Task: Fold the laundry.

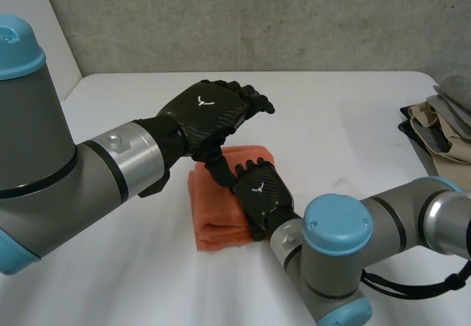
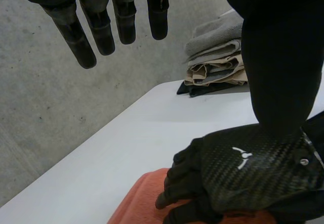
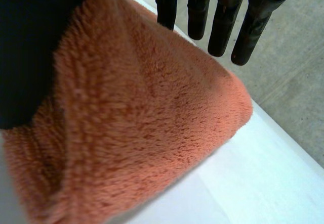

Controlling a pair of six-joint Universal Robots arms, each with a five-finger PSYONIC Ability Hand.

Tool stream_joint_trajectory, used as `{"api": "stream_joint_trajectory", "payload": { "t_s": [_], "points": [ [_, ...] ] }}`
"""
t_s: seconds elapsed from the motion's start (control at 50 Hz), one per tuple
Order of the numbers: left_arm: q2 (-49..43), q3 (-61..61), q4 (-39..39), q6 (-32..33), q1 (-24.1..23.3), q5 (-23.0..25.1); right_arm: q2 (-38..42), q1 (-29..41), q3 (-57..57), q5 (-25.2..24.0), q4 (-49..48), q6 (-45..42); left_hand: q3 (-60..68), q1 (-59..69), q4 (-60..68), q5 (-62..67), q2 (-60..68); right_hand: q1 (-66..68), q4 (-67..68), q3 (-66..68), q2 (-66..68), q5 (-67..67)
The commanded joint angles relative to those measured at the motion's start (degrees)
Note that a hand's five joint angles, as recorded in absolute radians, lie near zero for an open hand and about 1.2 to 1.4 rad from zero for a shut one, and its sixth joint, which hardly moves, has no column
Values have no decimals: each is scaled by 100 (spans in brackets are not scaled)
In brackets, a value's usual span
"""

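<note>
Where one folded orange towel [image 1: 213, 219] lies at middle of tabletop [image 1: 346, 112], long axis roughly near edge to far edge, two hands meet: right hand [image 1: 259, 190] flat on towel's right part, fingers straight, gripping nothing; left hand [image 1: 210, 112] hovering above, fingers extended, empty. One stack of folded beige-grey laundry [image 1: 441, 120] at right edge.

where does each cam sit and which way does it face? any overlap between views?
Head: between and behind the arms, facing down at the table; shows both arms, left hand raised near the orange towel, right hand on it.
Left wrist: looks along its open hand at the right hand, towel and folded stack.
Right wrist: looks along its own straight fingers onto the towel.
Shared: towel in all three; stack in head and left wrist.
</note>
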Motion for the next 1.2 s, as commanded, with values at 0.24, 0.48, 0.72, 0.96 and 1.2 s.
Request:
{"api": "stream_joint_trajectory", "payload": {
  "t_s": [0.24,0.48,0.72,0.96,1.2],
  "points": [
    [34,9,0,0,26,3,471,-17,-895,-298,31,3,98,77,106,143,94,6434,6162,6163,6193,6304],
    [69,44,0,-9,272,-6,-109,-1132,-755,-614,136,-172,115,94,123,160,111,6434,6162,6163,6193,6304],
    [113,44,0,-9,342,-6,-276,-2416,-1000,-2195,22,-753,115,94,123,160,111,6434,6162,6163,6193,6304],
    [139,44,9,-9,422,-6,-522,-3251,-2450,-3040,-364,37,132,111,139,177,128,6434,6162,6163,6193,6304],
    [140,36,9,-18,413,-6,-795,-5165,-3295,-3426,-1700,2375,149,127,156,194,145,6434,6162,6163,6193,6304]
  ]
}}
